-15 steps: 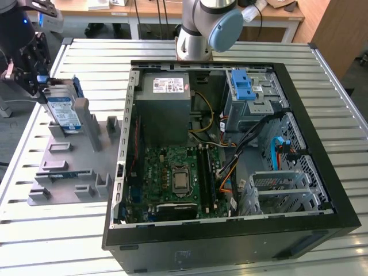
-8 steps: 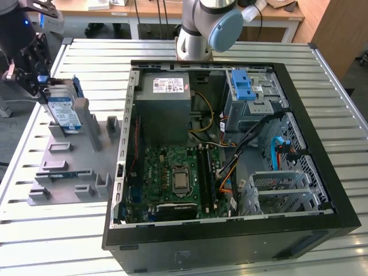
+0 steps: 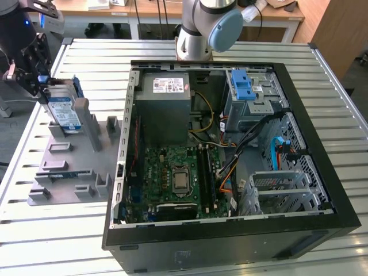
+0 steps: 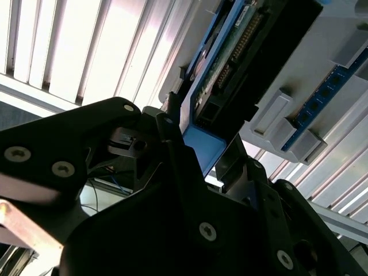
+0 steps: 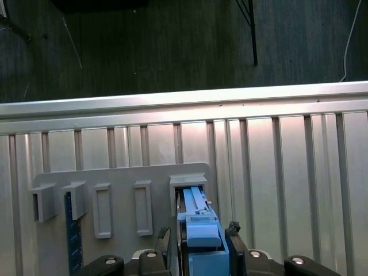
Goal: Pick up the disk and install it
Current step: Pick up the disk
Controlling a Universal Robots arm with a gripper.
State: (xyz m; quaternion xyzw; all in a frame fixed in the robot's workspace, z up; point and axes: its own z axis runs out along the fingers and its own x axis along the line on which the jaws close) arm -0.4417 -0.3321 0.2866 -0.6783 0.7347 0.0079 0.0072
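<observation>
Around one disk in its blue frame, two fingers stand open; it sits upright in one grey holder

I see even overhead light in exterior view. Ribbed silver metal tabletop glares white in second wrist view; black gripper sits in shadow, unclamped blue-framed silver disk half lit. Dark grey floor dim.

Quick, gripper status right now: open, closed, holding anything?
The gripper is open around the disk, not yet gripping its blue frame; the disk stands in the grey holder.
</observation>
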